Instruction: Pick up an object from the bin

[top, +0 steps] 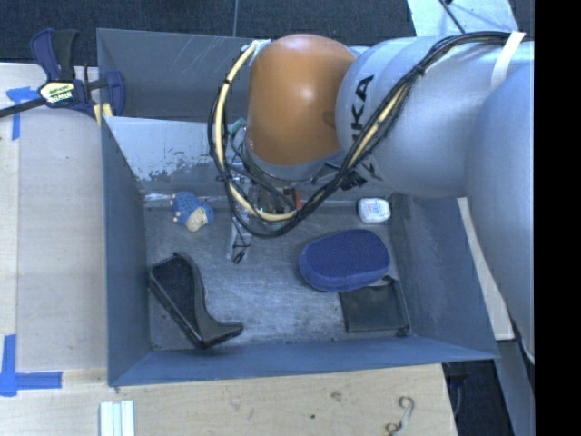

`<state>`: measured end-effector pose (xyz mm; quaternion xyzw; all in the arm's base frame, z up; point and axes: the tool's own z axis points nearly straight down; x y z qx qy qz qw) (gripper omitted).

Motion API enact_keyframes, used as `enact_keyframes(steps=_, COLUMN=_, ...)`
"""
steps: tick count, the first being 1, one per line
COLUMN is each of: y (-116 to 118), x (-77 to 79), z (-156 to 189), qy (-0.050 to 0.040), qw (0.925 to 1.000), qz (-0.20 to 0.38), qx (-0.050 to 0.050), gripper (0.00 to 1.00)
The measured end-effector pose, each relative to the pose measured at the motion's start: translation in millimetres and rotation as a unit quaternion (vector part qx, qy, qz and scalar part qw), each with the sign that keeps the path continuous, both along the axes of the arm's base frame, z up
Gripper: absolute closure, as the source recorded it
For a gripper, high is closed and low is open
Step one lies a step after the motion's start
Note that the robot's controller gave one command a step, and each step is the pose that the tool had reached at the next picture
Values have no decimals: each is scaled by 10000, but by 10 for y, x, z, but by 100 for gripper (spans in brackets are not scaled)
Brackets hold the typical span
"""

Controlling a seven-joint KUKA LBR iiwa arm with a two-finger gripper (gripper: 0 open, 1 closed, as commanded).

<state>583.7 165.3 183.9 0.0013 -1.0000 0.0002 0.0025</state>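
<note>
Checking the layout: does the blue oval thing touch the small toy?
No, the blue oval thing lies well apart from the small toy.

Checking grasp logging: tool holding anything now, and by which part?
Nothing seen held. The tool hangs over bare bin floor between the small blue-and-tan toy and the blue oval pad.

Five loose items lie in the one grey bin [123, 243]: one small blue-and-tan toy [192, 212], one black angled piece [189, 300], one blue oval pad [345, 258], one dark square pad [373, 308] and one small white piece [373, 210]
</note>
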Motion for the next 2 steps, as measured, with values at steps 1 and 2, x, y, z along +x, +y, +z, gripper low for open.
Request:
enact_keyframes(steps=1, y=454, x=-357, z=-1127, qy=22, qw=9801, qz=1983, qx=-106, gripper=0)
enact_keyframes(steps=2, y=450, x=-348, z=-1121, qy=7, qw=9807, qz=1952, qx=-95, gripper=100)
